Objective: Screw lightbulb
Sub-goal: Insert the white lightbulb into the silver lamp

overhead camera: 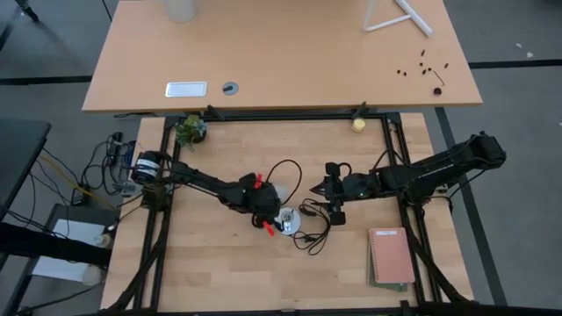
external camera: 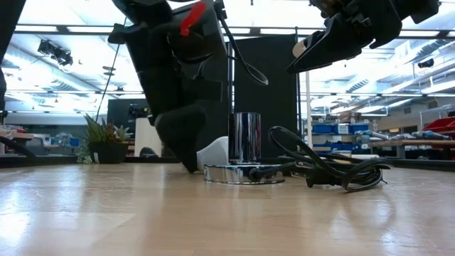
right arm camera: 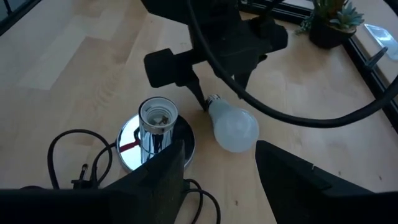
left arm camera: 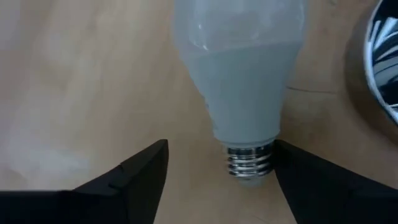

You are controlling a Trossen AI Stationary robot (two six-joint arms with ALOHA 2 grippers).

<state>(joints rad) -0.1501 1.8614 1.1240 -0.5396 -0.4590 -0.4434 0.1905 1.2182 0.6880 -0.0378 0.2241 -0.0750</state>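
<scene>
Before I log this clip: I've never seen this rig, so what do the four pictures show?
Two dark robot arms work over a wooden table. One picture looks straight down, one sits at table-top level, and two come from cameras on the arms' wrists. On the table, the lightbulb lies on its side beside the chrome socket base with its black cord. The left end effector is down at the bulb's screw base, fingers spread on either side, not gripping. The right end effector hovers above, open, holding nothing.
</scene>
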